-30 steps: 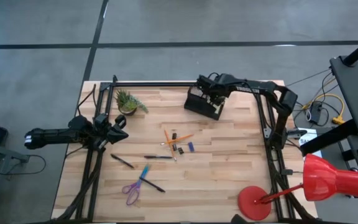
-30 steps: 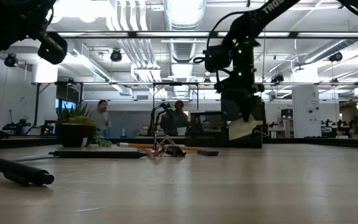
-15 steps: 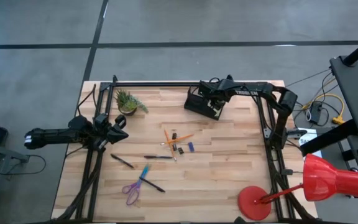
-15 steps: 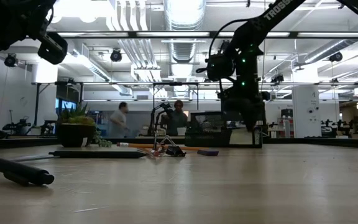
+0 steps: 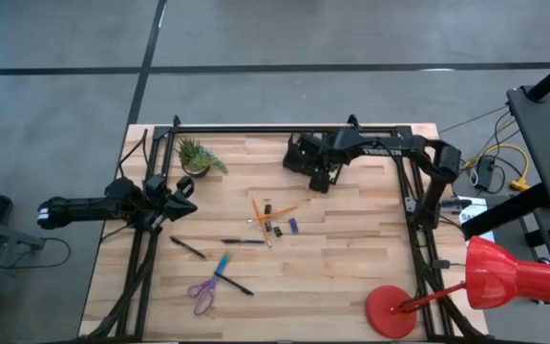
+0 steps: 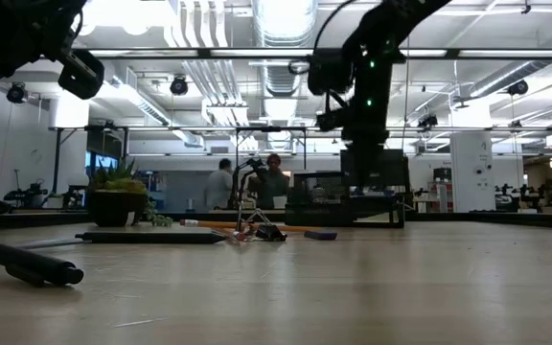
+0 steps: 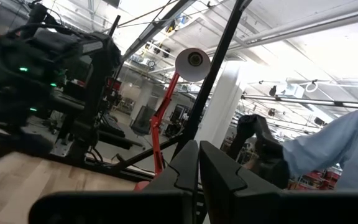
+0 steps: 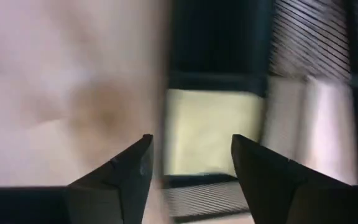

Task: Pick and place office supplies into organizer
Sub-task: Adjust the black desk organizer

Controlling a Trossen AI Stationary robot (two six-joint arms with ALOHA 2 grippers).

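Observation:
The black organizer [image 5: 301, 153] stands at the table's far side, right of the middle. My right gripper [image 5: 325, 175] hangs over its near end, pointing down, open. In the right wrist view a yellow sticky-note pad [image 8: 210, 134] lies flat in an organizer compartment below the open right gripper [image 8: 191, 146]. On the table's middle lie orange pencils [image 5: 264, 213], small dark bits [image 5: 273, 228], a blue bit [image 5: 292, 225], black pens [image 5: 243, 241], a blue pen [image 5: 221, 265] and purple scissors [image 5: 202, 292]. My left gripper [image 5: 185, 196] waits shut at the left edge.
A small green potted plant [image 5: 196, 156] stands at the far left. A red desk lamp [image 5: 490, 277] has its base [image 5: 391, 311] on the near right corner. Black frame bars [image 5: 285, 128] run along the far edge and both sides. People stand in the room beyond the table.
My right gripper has opened and let go of the pale yellow pad, which has dropped from its fingers into the organizer. The gripper has then swung a little toward the table's near edge and rolled about its own axis.

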